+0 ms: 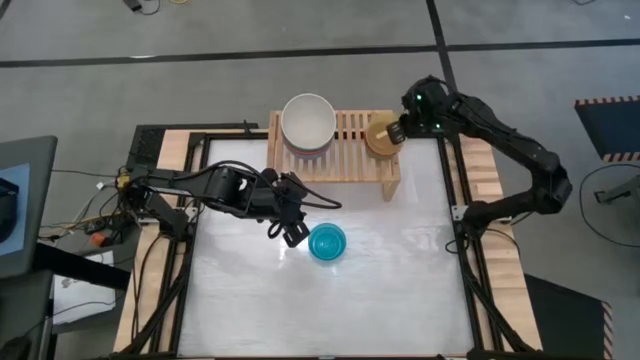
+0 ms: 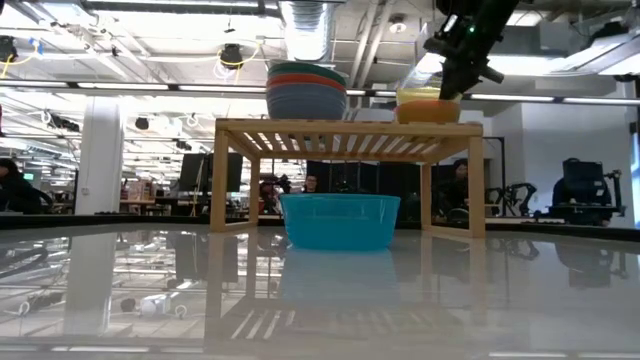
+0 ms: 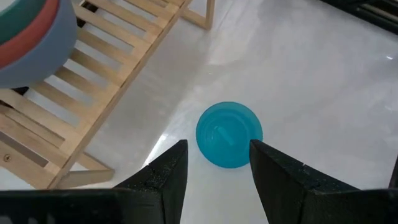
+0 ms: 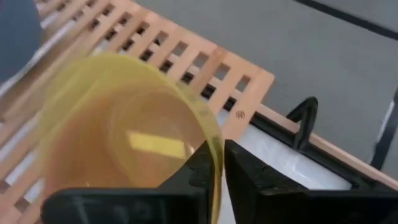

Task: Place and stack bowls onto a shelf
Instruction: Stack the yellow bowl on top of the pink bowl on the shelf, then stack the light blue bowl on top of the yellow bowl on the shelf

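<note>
A light-wood shelf stands at the table's far side. On its left part sits a stack of larger bowls: slate-blue at the bottom, red and dark green above, cream-white on top. My right gripper is shut on a yellow bowl at the shelf's right part. A cyan bowl stands upright on the table in front of the shelf. My left gripper is open just left of the cyan bowl, not touching it. An orange small bowl is under the yellow bowl. My right gripper pinches the yellow bowl's rim on the side toward the table's right, one finger inside the bowl and one outside. The fingers slant down from the right. The bowl is upright, its base in the orange bowl on the shelf's slatted top.
The shelf's legs stand on the white tabletop, with open room under the shelf behind the cyan bowl. Black frame rails run along the table's sides. People sit in the room beyond.
</note>
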Controlling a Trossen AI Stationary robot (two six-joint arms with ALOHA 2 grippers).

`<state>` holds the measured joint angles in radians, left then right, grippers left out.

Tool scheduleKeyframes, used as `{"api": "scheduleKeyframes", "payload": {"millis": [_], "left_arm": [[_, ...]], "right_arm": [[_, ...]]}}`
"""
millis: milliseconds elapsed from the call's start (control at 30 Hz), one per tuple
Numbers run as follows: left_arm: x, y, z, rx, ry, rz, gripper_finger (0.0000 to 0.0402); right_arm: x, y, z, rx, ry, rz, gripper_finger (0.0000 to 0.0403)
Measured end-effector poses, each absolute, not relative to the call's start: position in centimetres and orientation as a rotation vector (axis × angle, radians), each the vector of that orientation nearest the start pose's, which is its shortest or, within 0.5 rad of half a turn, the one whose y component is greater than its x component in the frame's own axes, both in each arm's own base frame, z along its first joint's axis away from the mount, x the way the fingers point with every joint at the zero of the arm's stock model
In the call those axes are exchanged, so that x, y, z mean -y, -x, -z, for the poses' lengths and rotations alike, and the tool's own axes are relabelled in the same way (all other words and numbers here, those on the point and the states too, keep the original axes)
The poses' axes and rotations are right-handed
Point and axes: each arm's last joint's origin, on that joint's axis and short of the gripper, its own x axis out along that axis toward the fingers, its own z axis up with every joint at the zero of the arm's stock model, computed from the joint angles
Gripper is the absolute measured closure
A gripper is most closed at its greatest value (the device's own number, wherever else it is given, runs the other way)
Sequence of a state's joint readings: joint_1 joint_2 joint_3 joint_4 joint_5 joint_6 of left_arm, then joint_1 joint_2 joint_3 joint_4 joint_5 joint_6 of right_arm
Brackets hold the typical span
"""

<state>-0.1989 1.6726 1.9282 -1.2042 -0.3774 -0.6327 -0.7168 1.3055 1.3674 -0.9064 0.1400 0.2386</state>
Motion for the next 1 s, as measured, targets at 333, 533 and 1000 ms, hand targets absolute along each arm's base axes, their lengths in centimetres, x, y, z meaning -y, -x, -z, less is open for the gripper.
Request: {"api": "scheduleKeyframes", "payload": {"millis": [333, 533, 1000], "left_arm": [[5.0, -31.9, -40.9, -0.819, 0.306, -0.460, 0.0246], [4.8, -31.9, -40.9, -0.819, 0.307, -0.463, 0.0246], [4.7, -32.0, -40.9, -0.820, 0.325, -0.465, 0.0246]], "right_arm": [[16.4, -18.8, -37.0, -0.682, -0.461, 0.838, 0.0224], [15.1, -19.1, -37.1, -0.708, -0.457, 0.778, 0.0183], [3.7, -25.3, -37.4, -0.698, -0.322, 0.280, 0.0224]]}}
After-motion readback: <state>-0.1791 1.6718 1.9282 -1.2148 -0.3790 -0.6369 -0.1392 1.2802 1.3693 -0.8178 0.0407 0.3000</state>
